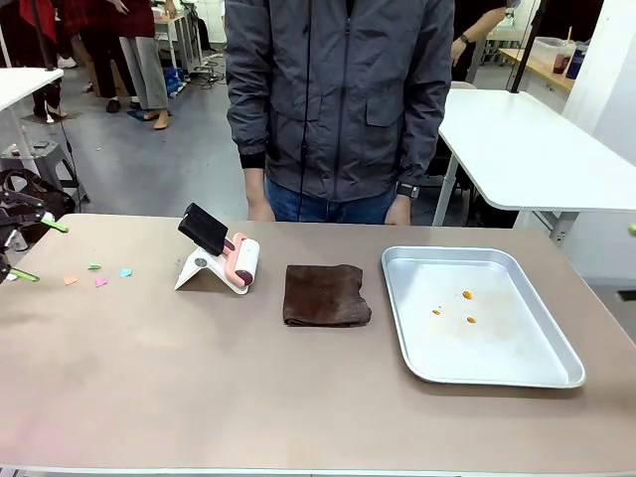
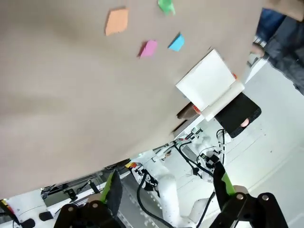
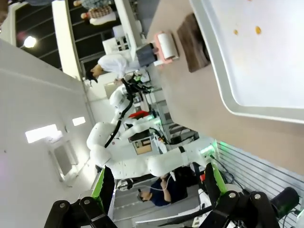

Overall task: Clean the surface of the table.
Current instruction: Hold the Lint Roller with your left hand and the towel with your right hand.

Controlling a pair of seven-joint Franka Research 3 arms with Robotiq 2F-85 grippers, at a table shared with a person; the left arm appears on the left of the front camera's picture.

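A smooth, matte taupe worktop (image 1: 199, 388) spans the view, with a person standing at its far side. At its middle lies a folded brown cloth (image 1: 326, 294), soft and napped. Just left of the cloth, a pink-and-white lint roller (image 1: 243, 260) leans on a white angled stand (image 1: 199, 270). Further left lie small coloured paper scraps (image 1: 99, 274). Right of the cloth sits a shallow silver tray (image 1: 537, 370) holding orange crumbs (image 1: 467, 295). The left pincer (image 1: 40, 250) hangs far left of the cloth, spread and empty. The right pincer (image 3: 159, 180) is spread and empty too. Cleaning seems not yet begun; the next move likely calls for grasping the cloth or roller.
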